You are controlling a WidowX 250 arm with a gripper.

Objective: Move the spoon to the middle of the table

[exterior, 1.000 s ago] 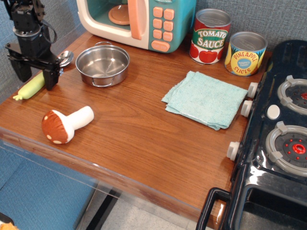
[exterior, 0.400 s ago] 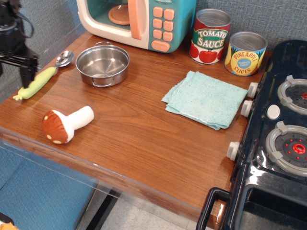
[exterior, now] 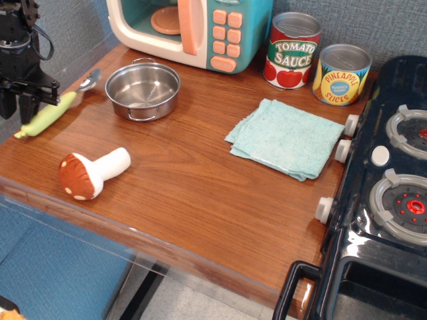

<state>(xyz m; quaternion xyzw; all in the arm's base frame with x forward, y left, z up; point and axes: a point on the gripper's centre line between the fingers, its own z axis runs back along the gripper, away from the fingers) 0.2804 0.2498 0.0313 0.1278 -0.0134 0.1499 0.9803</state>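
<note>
Spoon [exterior: 45, 115] newly shifted left, black fingers [exterior: 27, 107] around its handle.

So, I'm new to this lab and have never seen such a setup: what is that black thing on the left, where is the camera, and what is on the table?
The black thing is a robot arm ending in a pincer. One camera looks down from above the front. The pincer hangs over the yellow-green handle of the spoon at the left edge of the table; whether it grips it cannot be told. Also there: a toy mushroom, a steel pot, a teal cloth, two cans, a toy microwave and a black toy stove.
</note>
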